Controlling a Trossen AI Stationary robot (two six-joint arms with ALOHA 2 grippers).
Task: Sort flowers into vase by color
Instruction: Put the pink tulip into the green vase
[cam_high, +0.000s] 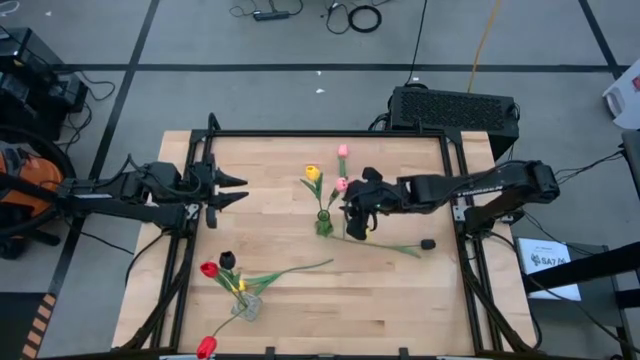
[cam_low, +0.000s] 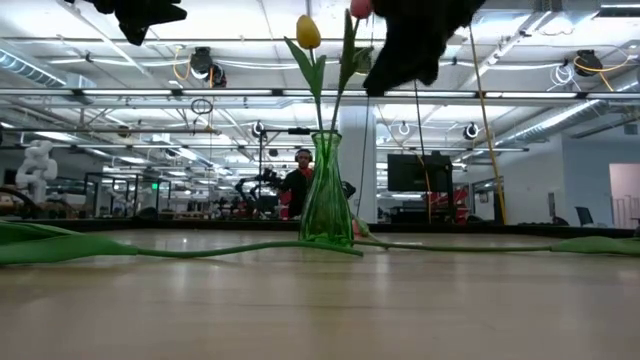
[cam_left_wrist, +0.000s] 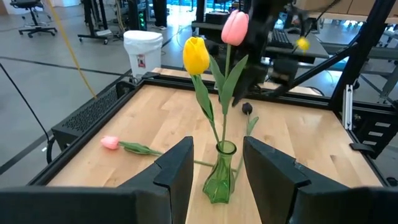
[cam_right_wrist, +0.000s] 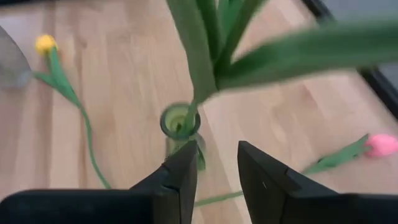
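A green glass vase (cam_high: 324, 224) stands mid-table on its base. It holds a yellow tulip (cam_left_wrist: 196, 55) and a pink tulip (cam_left_wrist: 235, 28). My right gripper (cam_right_wrist: 214, 152) hangs open just above and to the right of the vase mouth (cam_right_wrist: 180, 121), with the stems and leaves passing in front of its fingers. Another pink tulip (cam_high: 343, 150) lies on the table toward the far edge. A black-headed flower (cam_high: 427, 243) lies to the vase's right. A clear vase (cam_high: 247, 307) near the front holds red (cam_high: 208, 269) and black (cam_high: 227, 260) tulips. My left gripper (cam_high: 243, 190) waits open at the left.
A red tulip (cam_high: 206, 347) lies at the table's near edge. A long green stem (cam_high: 300, 268) runs across the boards from the clear vase. A yellow flower (cam_right_wrist: 45, 43) lies beside that vase. A black metal frame (cam_high: 455, 190) rims the table.
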